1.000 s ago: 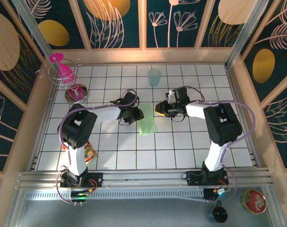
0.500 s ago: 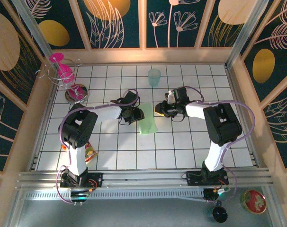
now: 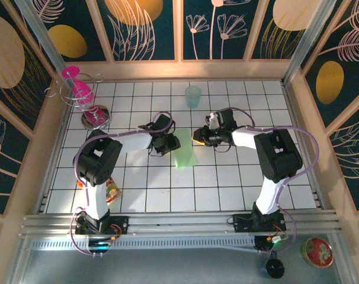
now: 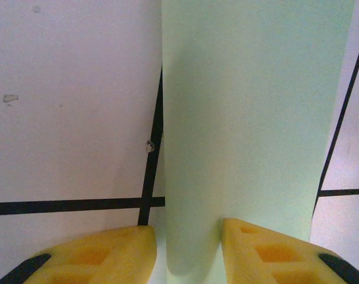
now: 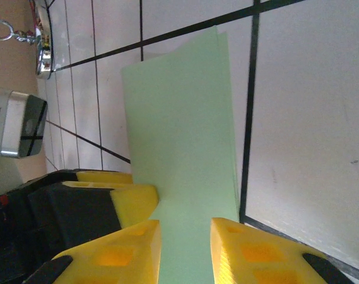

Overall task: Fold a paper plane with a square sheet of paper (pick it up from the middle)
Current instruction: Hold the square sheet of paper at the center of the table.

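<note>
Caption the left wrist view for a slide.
Yellow jaws of the left gripper straddling the folded light green paper over the white tiled table.

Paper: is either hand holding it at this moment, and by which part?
Neither seems to. The left hand has the folded green paper between its open fingers at one end; the right hand is open close by.

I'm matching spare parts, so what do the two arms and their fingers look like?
Both arms have white links with bulky black joint housings, and thin lilac cables loop along each. The left end effector and right end effector carry yellow fingers with moulded square recesses and black tips.
</note>
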Motion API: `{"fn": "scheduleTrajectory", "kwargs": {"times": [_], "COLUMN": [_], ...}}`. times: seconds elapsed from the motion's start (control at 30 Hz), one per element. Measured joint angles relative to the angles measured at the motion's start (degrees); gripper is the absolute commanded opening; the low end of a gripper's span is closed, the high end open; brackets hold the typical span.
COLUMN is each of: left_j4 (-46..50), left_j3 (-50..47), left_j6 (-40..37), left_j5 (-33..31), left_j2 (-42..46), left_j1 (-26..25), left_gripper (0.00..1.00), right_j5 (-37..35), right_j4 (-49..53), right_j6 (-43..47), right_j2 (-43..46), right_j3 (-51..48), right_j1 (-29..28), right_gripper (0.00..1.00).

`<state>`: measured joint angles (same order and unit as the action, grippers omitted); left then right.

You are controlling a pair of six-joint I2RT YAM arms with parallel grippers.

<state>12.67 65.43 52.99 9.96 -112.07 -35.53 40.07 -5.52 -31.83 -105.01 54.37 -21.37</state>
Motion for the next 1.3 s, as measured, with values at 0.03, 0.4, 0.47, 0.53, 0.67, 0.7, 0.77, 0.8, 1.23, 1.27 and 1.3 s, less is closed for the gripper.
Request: {"fn": "scheduleTrajectory", "kwargs": {"times": [0.03,0.4,0.47,0.53,0.67,0.7,0.77,0.8,1.23,1.27,1.3], "left_j4": [0.0,0.1,0.2,0.3,0.5,0.5,0.5,0.5,0.6,0.6,0.6], "left_j3": [-0.1,-0.1,0.0,0.1,0.2,0.2,0.2,0.2,0.4,0.4,0.4], "left_j6": [0.0,-0.2,-0.3,-0.5,-1.0,-1.1,-1.1,-1.2,-1.3,-1.3,-1.3], "left_j5": [0.0,-0.4,-0.3,-0.3,-0.2,-0.2,-0.2,-0.2,-0.2,-0.2,-0.2], "left_j2": [0.0,0.0,0.0,0.0,0.0,0.0,0.0,0.0,-0.1,-0.1,-0.1], "left_j1": [0.0,0.0,0.0,0.0,0.0,0.0,0.0,0.0,0.0,0.0,0.0], "left_gripper": [0.35,0.34,0.35,0.36,0.36,0.37,0.37,0.37,0.38,0.38,0.38], "right_j5": [0.3,1.6,1.8,2.1,3.0,3.2,3.5,3.6,3.7,3.7,3.7], "right_j4": [-0.2,-1.4,-1.6,-1.6,-1.7,-1.7,-1.7,-1.7,-1.4,-1.3,-1.0], "right_j6": [0.0,0.0,0.0,0.0,0.1,0.1,0.2,0.3,1.5,1.6,1.6], "right_j2": [0.0,0.0,0.0,0.0,-0.5,-0.9,-1.6,-1.9,-4.4,-4.6,-4.9], "right_j3": [0.0,0.0,0.0,0.0,0.0,0.1,0.5,0.7,2.8,3.0,3.1], "right_j1": [-0.1,-0.7,-0.9,-1.1,-1.7,-1.9,-2.3,-2.4,-3.4,-3.5,-3.5], "right_gripper": [0.28,0.28,0.28,0.28,0.28,0.28,0.28,0.28,0.26,0.26,0.25]}}
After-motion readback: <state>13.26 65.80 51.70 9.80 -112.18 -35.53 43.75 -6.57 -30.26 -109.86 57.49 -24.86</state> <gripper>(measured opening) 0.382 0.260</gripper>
